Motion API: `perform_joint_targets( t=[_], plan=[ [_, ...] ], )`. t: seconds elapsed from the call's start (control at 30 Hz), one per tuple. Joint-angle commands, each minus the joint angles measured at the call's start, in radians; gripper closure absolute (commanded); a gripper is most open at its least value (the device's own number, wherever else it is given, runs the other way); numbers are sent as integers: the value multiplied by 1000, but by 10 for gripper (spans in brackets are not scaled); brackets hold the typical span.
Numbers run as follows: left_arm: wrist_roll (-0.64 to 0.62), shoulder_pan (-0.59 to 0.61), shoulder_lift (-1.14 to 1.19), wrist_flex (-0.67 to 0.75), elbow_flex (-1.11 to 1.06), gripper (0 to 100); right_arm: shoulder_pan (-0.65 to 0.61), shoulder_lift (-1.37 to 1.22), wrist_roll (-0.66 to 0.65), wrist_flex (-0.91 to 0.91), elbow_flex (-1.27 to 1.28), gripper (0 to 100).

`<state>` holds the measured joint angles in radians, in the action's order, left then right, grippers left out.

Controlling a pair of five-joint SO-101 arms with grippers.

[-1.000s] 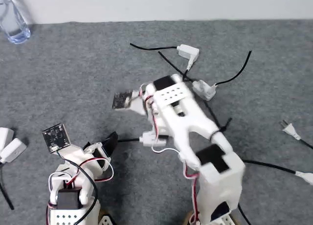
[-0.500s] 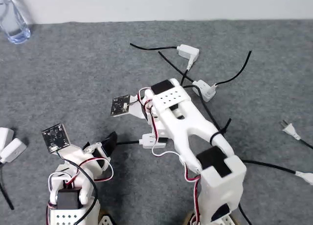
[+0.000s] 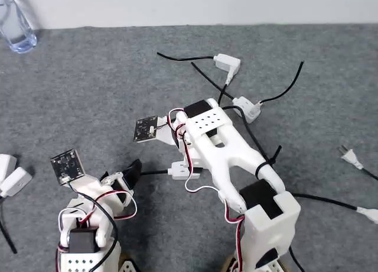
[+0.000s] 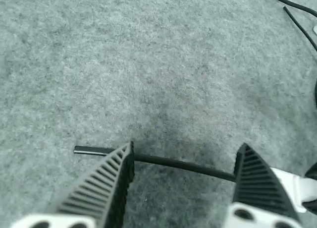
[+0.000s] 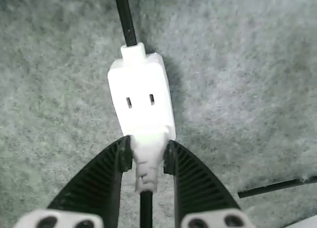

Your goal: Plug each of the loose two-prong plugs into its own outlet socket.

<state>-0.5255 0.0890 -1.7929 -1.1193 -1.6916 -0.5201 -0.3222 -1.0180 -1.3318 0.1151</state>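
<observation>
**Right gripper [image 5: 146,147].** In the right wrist view, you saw its two black ribbed fingers [image 5: 106,173] clamped on the neck of a white plug [image 5: 144,156], one finger on each side. The plug body met the near end of a white outlet socket [image 5: 141,96]. The socket lay flat on the grey carpet [image 5: 247,79] with two slots facing up. You could not tell how far the plug was seated. A socket cable [image 5: 125,17], black, left the far end of the socket.

**Left gripper [image 4: 187,149].** In the left wrist view, you saw its fingers spread wide with nothing between them, low over the carpet. A thin black lead [image 4: 173,163] lay on the carpet across the gap. Its free end lay just outside one finger. Its other end ran to a white connector [image 4: 297,188].

**High view.**
- You saw that connector lying on the carpet beneath the right arm [image 3: 230,148], with the lead running from it toward the left gripper.
- Beyond the right arm, an upper socket block [image 3: 227,62] and a lower socket block [image 3: 248,108], both white, lay near each other on black cables.
- A loose two-prong plug [image 3: 352,158] lay well apart from them on the right arm's side, unplugged.
</observation>
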Motion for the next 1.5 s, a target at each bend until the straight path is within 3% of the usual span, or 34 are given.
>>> perform_joint_targets(
  t=[0.0,0.2,0.3,0.43,0.7,0.87,1.07,1.47],
  plan=[
    [-3,8,-6,-2,12,688,-31,-51,17,-10,32,987],
    [-3,17,-6,-8,39,688,-90,8,109,-73,-18,779],
    [-3,89,-6,-5,54,688,-116,16,110,-74,-18,716],
    [-3,175,-6,-3,85,688,-143,13,117,-74,-18,731],
    [-3,184,-6,-3,85,688,-145,-45,112,-62,-21,760],
    [-3,184,-6,-3,84,688,-140,-143,115,-12,-48,998],
    [-3,183,-6,-3,84,688,-102,-145,110,-81,-135,992],
    [-3,183,-6,-2,82,688,31,186,80,-464,-393,990]
  ],
)
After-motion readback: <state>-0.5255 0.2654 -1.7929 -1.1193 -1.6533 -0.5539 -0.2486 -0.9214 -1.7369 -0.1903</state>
